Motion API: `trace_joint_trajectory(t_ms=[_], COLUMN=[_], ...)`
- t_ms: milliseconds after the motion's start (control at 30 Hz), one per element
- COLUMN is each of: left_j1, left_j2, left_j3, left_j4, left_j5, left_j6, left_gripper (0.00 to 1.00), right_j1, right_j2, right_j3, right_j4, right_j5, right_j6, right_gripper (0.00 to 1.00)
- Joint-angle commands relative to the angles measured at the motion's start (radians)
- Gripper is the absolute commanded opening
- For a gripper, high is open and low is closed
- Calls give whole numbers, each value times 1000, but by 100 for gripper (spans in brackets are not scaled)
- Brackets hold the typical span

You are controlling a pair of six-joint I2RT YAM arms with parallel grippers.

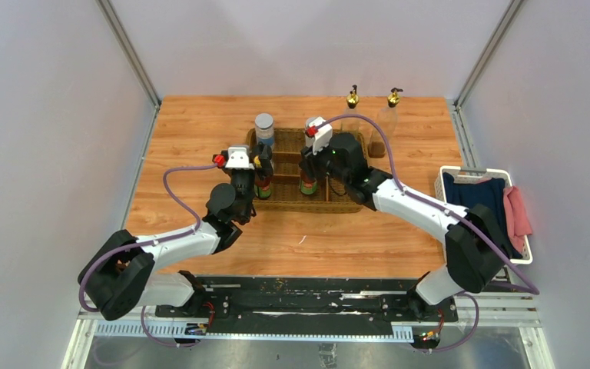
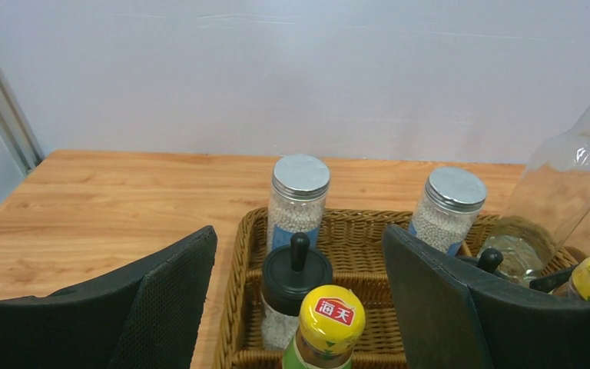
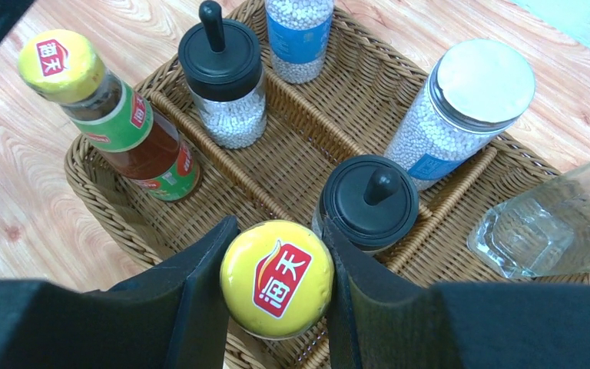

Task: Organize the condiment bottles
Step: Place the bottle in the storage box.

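Wooden worktop (image 1: pixel 200 131) here, carrying a divided wicker basket (image 1: pixel 307 204) just past its middle, and a white basket (image 1: pixel 447 178) sitting at its right edge.

Bottle cap (image 3: pixel 276 278) was yellow, red logo | shaker lids (image 3: pixel 220 54) were black | jar lid (image 3: pixel 485 83) was grey | basket (image 3: pixel 307 146) was woven brown | table (image 3: pixel 15 215) showed orange woodgrain.

Both arms reach forward with elbows bent. The left hand (image 2: pixel 299 234) has its jaws spread wide. The right hand (image 3: pixel 278 231) clamps a bottle (image 3: pixel 276 278) by its cap.

Bottles (image 3: pixel 146 134) in basket (image 3: pixel 299 165) (on table (image 3: pixel 15 231))
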Motion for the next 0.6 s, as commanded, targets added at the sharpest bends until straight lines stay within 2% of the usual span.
trace_joint_trajectory(t_ms=[0, 567], left_j1=[4, 3], left_j2=[-11, 0], left_j3=[9, 0], left_j4=[52, 86], left_j5=[-25, -32], left_j6=[1, -9], left_gripper=[85, 86], right_j1=[-24, -31], right_j2=[-2, 11], right_j3=[-8, -37], right_j4=[138, 150], right_j5=[-25, -33], right_j6=[12, 41], right_gripper=[0, 0])
